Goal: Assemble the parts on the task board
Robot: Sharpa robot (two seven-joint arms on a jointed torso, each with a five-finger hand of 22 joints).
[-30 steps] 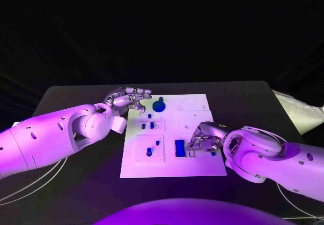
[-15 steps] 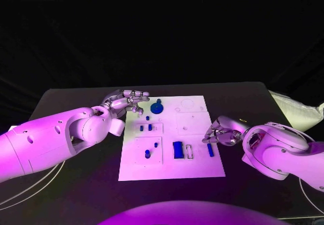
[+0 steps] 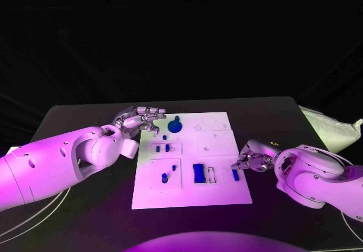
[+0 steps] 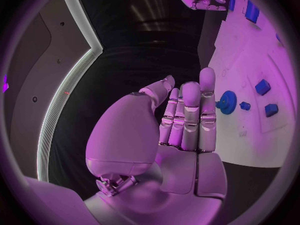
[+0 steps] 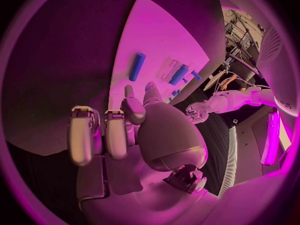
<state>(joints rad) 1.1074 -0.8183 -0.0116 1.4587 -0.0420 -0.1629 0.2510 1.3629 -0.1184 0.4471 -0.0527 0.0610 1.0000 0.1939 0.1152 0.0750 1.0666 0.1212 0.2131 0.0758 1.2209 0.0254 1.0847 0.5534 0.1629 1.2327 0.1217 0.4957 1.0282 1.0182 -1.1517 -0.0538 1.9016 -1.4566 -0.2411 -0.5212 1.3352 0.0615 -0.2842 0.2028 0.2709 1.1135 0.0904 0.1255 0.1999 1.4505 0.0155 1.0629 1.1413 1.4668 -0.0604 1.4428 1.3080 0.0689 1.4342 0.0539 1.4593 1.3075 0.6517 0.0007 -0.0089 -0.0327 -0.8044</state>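
Observation:
The white task board (image 3: 219, 191) lies in the middle of the black table. On it are a round blue gear part (image 3: 174, 126), several small blue pegs (image 3: 158, 148), a larger blue block (image 3: 198, 173) and a slim blue bar (image 3: 235, 175) near its right edge. My left hand (image 3: 142, 118) hovers at the board's far left corner, fingers straight and side by side, holding nothing (image 4: 184, 115). My right hand (image 3: 253, 156) is just off the board's right edge beside the slim bar (image 5: 137, 66), fingers loosely bent and holding nothing (image 5: 125, 130).
An empty narrow slot (image 3: 212, 175) sits between the block and the slim bar. A pale bag (image 3: 333, 126) lies at the table's right edge. Bare black table (image 3: 91, 115) surrounds the board.
My right hand has drawn back from over the board to its right edge, leaving the slim blue bar lying on the board. The left hand stays at the far left corner.

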